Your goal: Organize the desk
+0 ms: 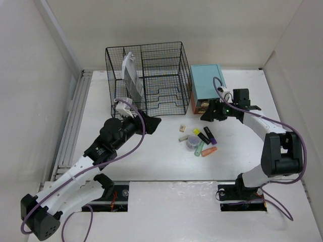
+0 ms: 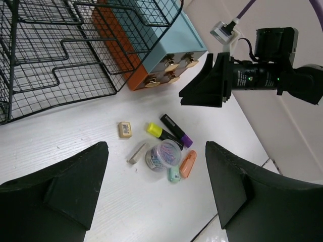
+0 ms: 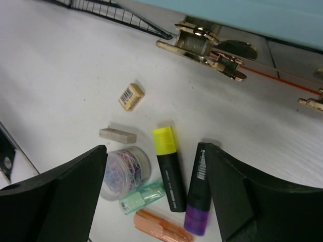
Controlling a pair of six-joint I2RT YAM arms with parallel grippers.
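The white desk (image 1: 166,166) holds a small cluster of stationery in its middle: a yellow-capped highlighter (image 3: 169,174), a purple-capped highlighter (image 3: 198,201), a clear tub of paper clips (image 2: 163,155), a mint green piece (image 2: 174,174), an orange piece (image 2: 187,164), a grey eraser (image 3: 117,135) and a tan eraser (image 2: 124,129). My left gripper (image 1: 147,123) is open and empty, above the desk left of the cluster. My right gripper (image 1: 208,114) is open and empty, above the desk between the cluster and the drawer box, its jaws framing the highlighters in the right wrist view.
A black wire-mesh organizer (image 1: 151,75) stands at the back with a grey-white packet (image 1: 132,75) upright in its left slot. A teal drawer box (image 1: 207,83) with an orange side and gold handles (image 3: 209,48) stands to its right. A grey rail (image 1: 73,121) runs along the desk's left edge.
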